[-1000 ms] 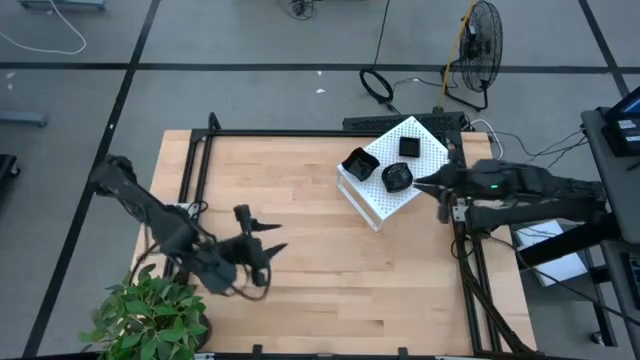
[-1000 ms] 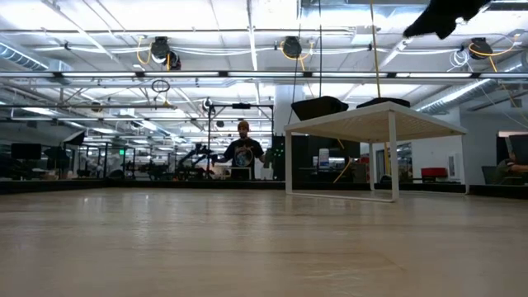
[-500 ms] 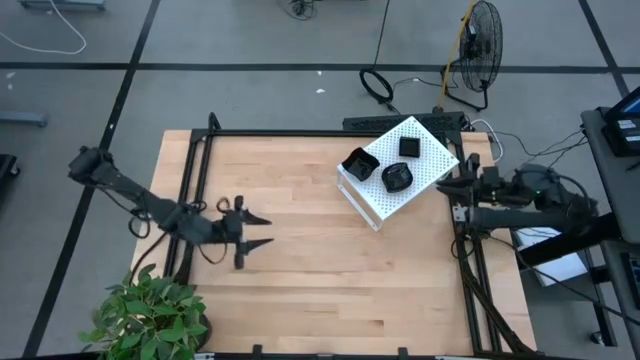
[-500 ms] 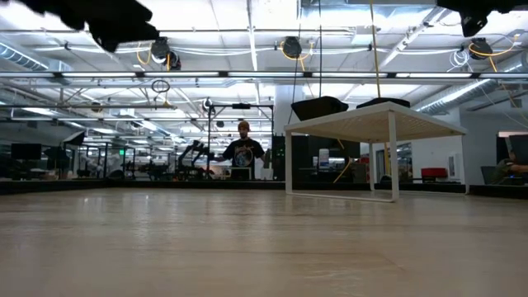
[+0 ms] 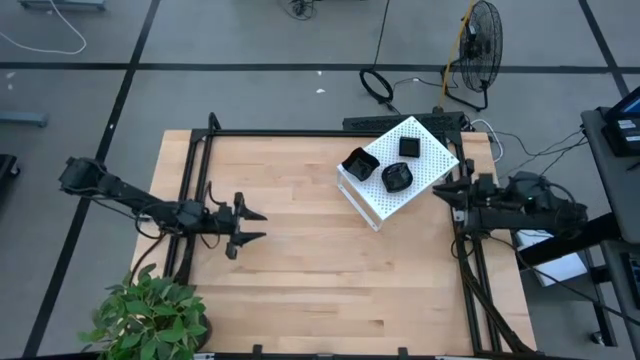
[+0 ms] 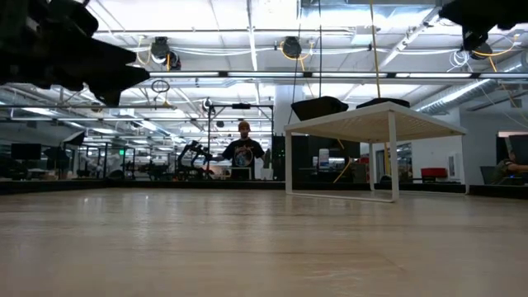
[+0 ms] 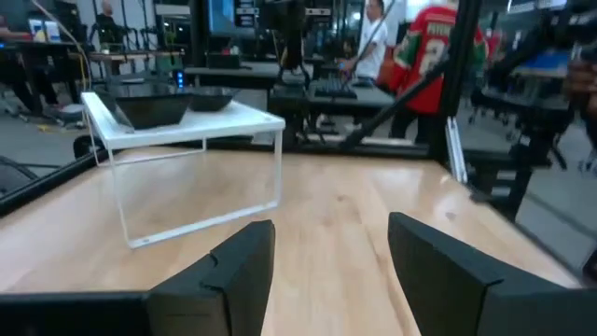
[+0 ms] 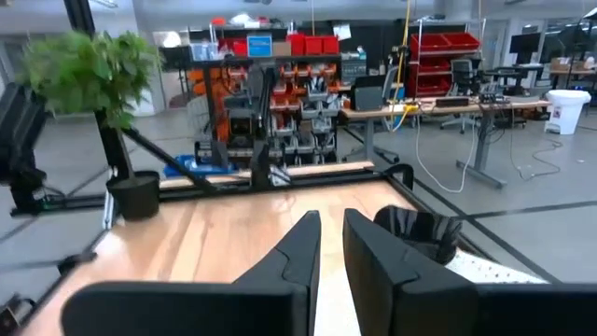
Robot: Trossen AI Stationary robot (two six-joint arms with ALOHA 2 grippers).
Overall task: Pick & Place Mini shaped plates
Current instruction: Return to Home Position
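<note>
Wooden table from above: bears white box at far right, glossy black mini shaped plates in 3 piles on top; left gripper spread wide, empty, at left; right gripper beside box. Low: shows plates atop box. Wrists: show left fingers far apart, right fingers nearly touching, empty.

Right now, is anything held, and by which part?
Nothing is held: left gripper open and empty, right gripper shut on nothing. Plates sit on the white box.
</note>
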